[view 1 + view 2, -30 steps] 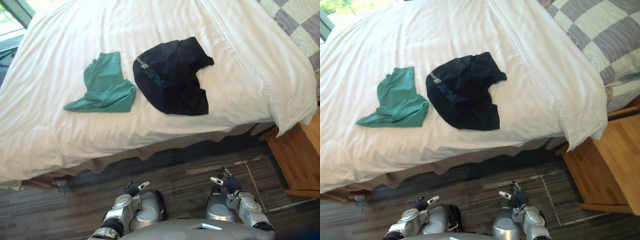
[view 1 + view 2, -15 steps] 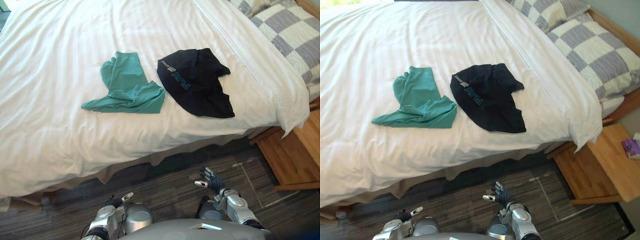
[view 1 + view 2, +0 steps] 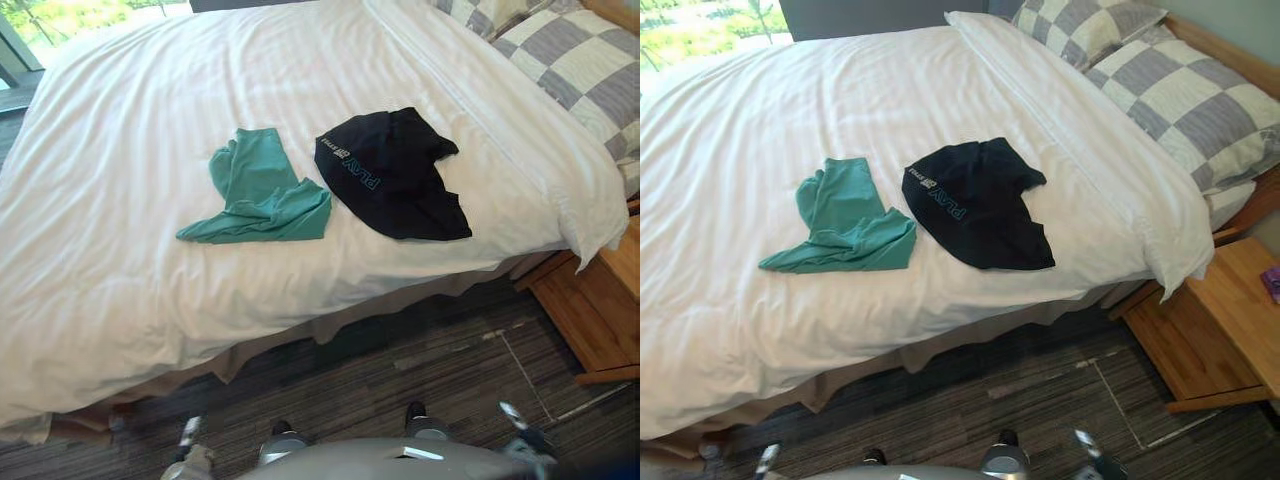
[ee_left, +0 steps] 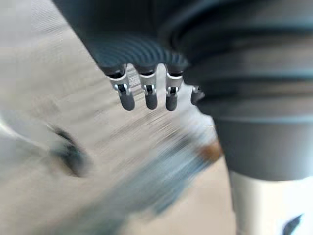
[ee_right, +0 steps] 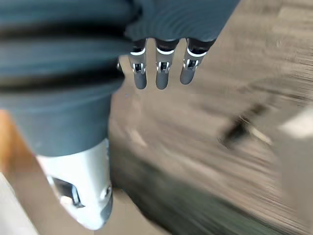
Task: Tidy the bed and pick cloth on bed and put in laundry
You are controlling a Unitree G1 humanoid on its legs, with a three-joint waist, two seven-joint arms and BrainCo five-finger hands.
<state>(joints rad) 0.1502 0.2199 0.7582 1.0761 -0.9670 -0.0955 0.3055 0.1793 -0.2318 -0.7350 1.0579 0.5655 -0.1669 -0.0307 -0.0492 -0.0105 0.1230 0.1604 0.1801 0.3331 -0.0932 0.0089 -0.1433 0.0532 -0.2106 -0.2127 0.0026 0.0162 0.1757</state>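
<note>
You had both hands low over the dark floor point(image 3: 430, 365), at the bottom edge of the head view and well apart from the bed point(image 3: 110, 300); the left hand point(image 4: 150, 95) hung with its fingers straight and a little apart, holding nothing; the right hand point(image 5: 161, 76) hung the same way, loose and empty. The two clothes lay on the white cover, up the frame from both hands and beyond the bed's near edge; the green cloth point(image 3: 262, 195) sat left of centre, its thin tail pointing to the lower left and its body rising toward the upper middle; the black cloth point(image 3: 395, 175) sat just beside it to the right, apart from it by a narrow strip of cover, its long axis running from upper left to lower right. By my reading, the green one was nearer your left hand and the black one nearer your right; neither looked within reach from where the hands hung, so the pick would likely call for closing on the bed first. The checked pillows point(image 3: 1200, 100) lay in the upper right corner; a wooden nightstand point(image 3: 600, 310) stood at the right edge.
</note>
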